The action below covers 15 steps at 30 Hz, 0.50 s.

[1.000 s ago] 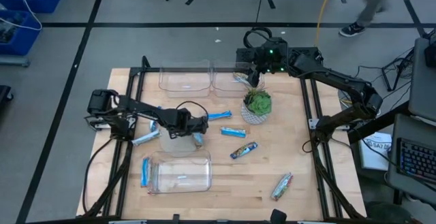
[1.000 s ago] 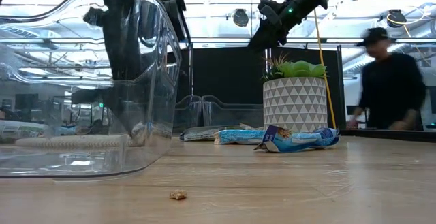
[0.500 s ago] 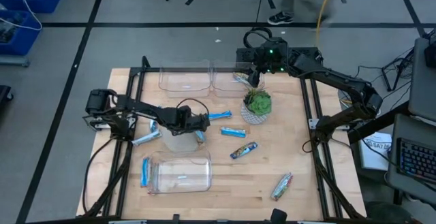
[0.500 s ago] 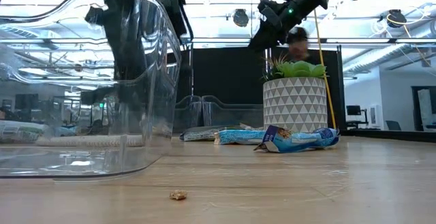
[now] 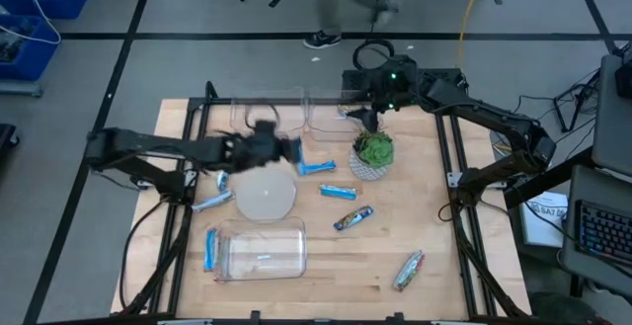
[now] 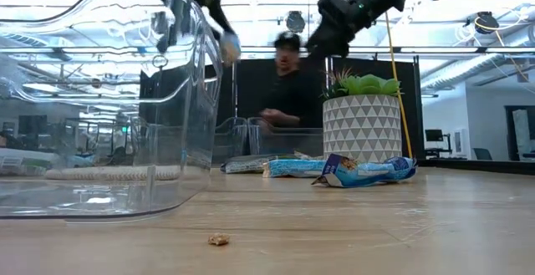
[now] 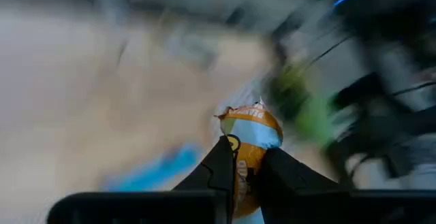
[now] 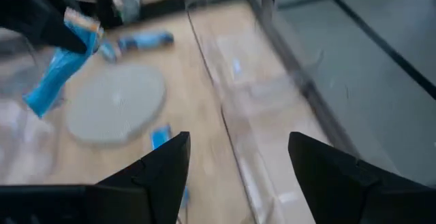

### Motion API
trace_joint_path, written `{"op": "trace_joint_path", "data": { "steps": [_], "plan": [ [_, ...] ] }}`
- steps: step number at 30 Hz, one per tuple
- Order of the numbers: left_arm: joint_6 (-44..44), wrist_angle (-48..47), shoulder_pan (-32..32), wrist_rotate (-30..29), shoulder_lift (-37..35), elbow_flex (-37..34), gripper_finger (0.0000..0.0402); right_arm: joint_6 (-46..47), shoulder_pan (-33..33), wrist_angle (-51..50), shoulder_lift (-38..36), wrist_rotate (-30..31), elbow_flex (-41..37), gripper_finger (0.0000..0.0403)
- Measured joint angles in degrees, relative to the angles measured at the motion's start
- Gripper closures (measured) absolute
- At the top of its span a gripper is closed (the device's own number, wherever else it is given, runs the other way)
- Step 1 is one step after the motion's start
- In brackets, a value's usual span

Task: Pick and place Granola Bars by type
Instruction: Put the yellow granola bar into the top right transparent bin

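Granola bar in grip: a blue bar with an orange end (image 7: 249, 142), pinched between the left gripper's (image 5: 293, 151) narrow jaws and lifted clear of the tabletop (image 5: 425, 216).
Left gripper place: above the middle of the tabletop, toward the far edge, just beyond a round grey mat (image 5: 265, 196).
Right gripper (image 5: 374, 113): jaws spread wide, holding nothing, hanging over the far edge, beside the potted plant (image 5: 373, 154) and above the far clear tubs (image 5: 286, 114).
Loose bars near the plant: three blue ones (image 5: 318, 168) (image 5: 338, 192) (image 5: 353, 217) lying toward the tabletop's middle.
Loose bars at left edge: three blue bars (image 5: 210, 249) (image 5: 222, 182).
Near right corner: one silver-green bar (image 5: 409, 269).
Near tub (image 5: 261, 252): lying at the near edge.
Behind the table: a person (image 6: 287, 87).
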Motion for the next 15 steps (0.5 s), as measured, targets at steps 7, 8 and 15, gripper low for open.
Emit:
{"op": "trace_joint_path", "data": {
  "steps": [7,8,15],
  "plan": [
    [22.08,10.63,7.4,3.73,-4.59,0.0,0.0361,10.44,5.21,16.15,-0.15,-5.89,0.05,0.0163],
    [23.77,10.89,8.55,5.05,-4.96,-0.07,0.0362,11.54,6.36,18.14,-0.15,-5.72,0.04,0.0163],
    [31.44,18.74,12.44,9.39,-4.85,-0.15,0.0362,13.81,13.6,24.7,-0.11,3.37,0.07,0.0154]
  ]
}}
